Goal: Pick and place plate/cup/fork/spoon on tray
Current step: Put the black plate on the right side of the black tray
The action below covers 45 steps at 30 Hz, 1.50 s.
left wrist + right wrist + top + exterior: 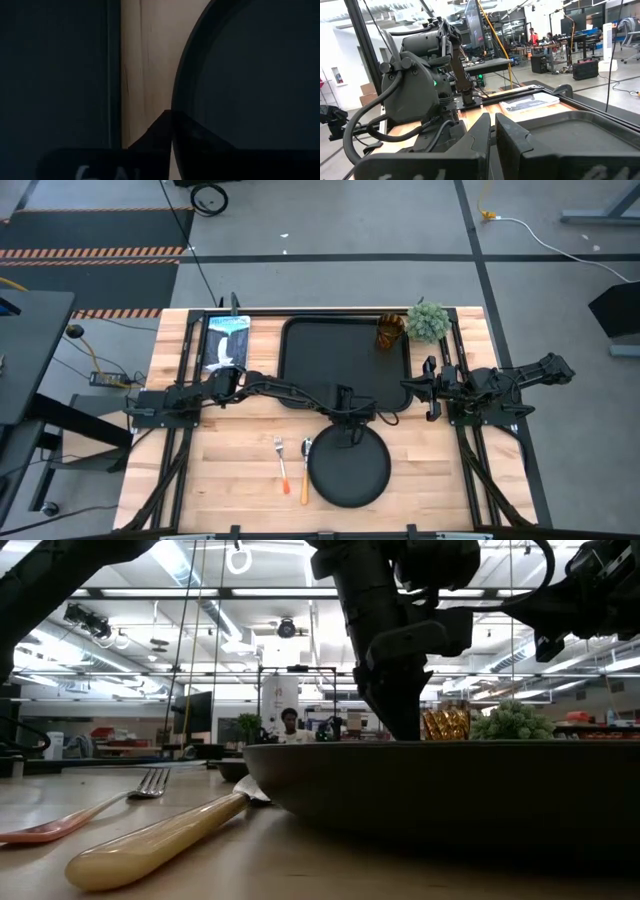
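Note:
The round black plate (348, 468) lies on the table's near middle. My left gripper (345, 423) stands at its far rim, shut on it; the low view shows it coming down onto the plate (450, 790). The black tray (345, 360) lies just beyond, with the amber cup (390, 333) standing in its far right corner. The fork (282, 460) and the spoon (305, 470) lie on the table left of the plate. My right gripper (428, 390) is shut and empty, hovering by the tray's right edge. My left gripper pinches the plate's far rim (179, 95), one finger inside the plate and one outside. The fingers come from above, pointing down. The plate lies level, its bottom on the table (300, 870).
A fuzzy green plant ball (428, 322) stands at the far right, next to the cup. A printed booklet (227, 340) lies left of the tray. A strip of bare wood (145, 65) separates the tray (55, 75) from the plate. A person stands in the room far behind.

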Motion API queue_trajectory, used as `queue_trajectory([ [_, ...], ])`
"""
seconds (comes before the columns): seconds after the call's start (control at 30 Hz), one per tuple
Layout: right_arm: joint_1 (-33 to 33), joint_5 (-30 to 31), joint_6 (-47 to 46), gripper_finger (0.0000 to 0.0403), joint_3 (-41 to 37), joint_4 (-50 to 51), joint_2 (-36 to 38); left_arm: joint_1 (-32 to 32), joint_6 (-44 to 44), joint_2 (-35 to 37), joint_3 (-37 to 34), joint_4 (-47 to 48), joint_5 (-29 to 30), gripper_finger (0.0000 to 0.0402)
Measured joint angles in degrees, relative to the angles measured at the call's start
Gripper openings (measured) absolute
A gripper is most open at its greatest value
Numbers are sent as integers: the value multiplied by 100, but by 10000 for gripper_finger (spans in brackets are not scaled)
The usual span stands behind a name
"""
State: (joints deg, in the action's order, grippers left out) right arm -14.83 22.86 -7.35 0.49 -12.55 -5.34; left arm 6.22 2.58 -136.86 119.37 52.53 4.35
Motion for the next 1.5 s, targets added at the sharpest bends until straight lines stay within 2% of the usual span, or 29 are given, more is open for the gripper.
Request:
queue_trajectory([
  [0.27,2,1,0,34,0,0,1,16,14,0,0,15,-153,81],
  [0.5,2,1,0,34,0,1,1,39,3,0,0,-137,-156,93],
  [0.73,1,0,0,34,0,0,2,39,-71,1,-235,-624,-158,93],
  [1.17,0,-1,0,34,0,-1,2,4,-89,-2,-549,-777,-166,93],
  [1.5,2,2,0,34,0,-1,2,0,-63,8,-544,-790,-206,44],
])
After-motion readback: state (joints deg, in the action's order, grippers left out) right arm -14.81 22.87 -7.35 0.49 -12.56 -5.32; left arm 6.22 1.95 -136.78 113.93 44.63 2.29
